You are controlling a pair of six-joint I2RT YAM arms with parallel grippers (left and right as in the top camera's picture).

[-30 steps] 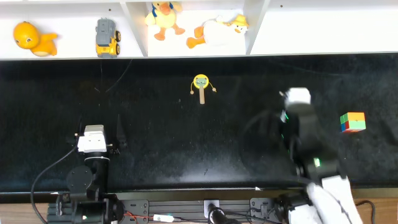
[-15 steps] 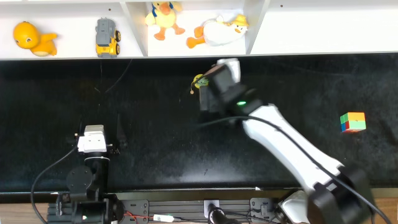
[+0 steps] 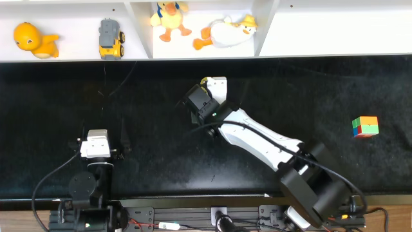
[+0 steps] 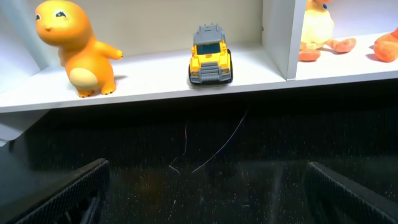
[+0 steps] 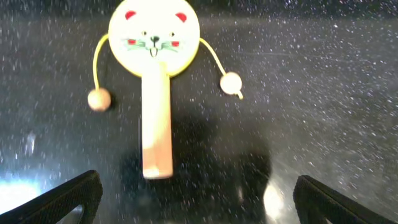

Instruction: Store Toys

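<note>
Right gripper (image 5: pixel 199 202) hovers above the rattle (image 5: pixel 155 87), fingers wide apart, nothing held. The rattle lies flat mid-table (image 5: pixel 323 93), near the far shelf (image 3: pixel 335 29). Risk: its handle (image 5: pixel 157 143) (flush, slightly off-centre) skids aside on closing, or a finger snags a bead (image 5: pixel 99 99).

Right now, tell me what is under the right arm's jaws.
A cat-faced rattle drum lies flat on the black table, handle toward the open jaws, a bead either side. In the top view the right arm covers most of it.
</note>
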